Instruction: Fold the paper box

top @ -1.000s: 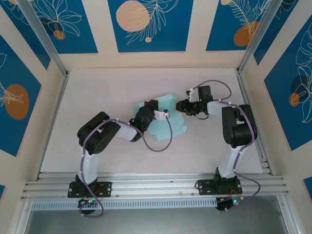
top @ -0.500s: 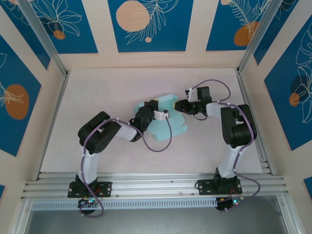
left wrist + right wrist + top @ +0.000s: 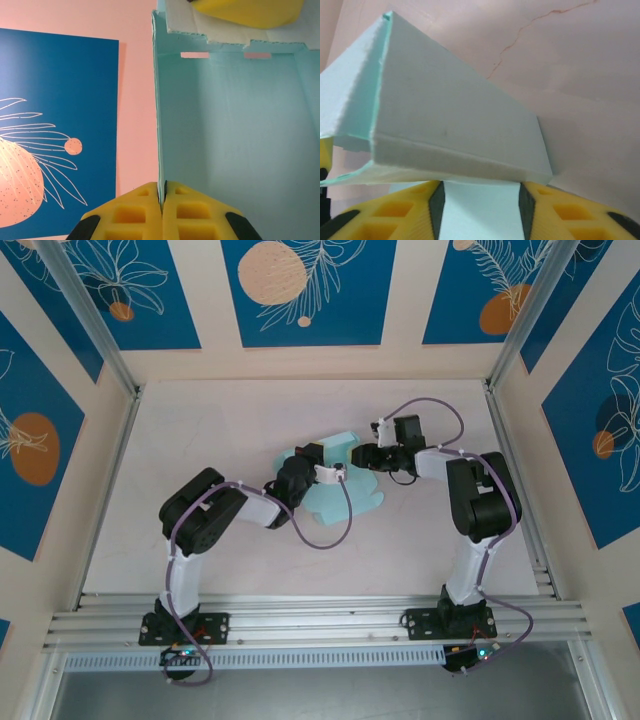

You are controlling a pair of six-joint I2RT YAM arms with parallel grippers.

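Observation:
The paper box (image 3: 352, 496) is pale light-blue card, partly folded, lying mid-table between the two arms. In the left wrist view my left gripper (image 3: 163, 194) is shut on the thin edge of an upright box wall (image 3: 235, 130). That same gripper (image 3: 306, 456) sits at the box's left side. My right gripper (image 3: 359, 455) is at the box's upper right edge. Its yellow fingers (image 3: 560, 207) stand apart, and a raised folded flap (image 3: 455, 125) lies across their tips. Flat card shows through the gap of the right gripper (image 3: 480, 189). A right fingertip (image 3: 250, 10) peeks over the wall's top.
The white table (image 3: 210, 430) is fenced by side panels and a back wall with blue prints (image 3: 300, 290). An aluminium rail (image 3: 320, 620) runs along the near edge. A purple cable (image 3: 330, 535) loops from the left wrist over the table.
The right gripper has shifted a little left and farther back along the box's edge, and its jaws have widened. The left arm has barely moved and keeps its grip.

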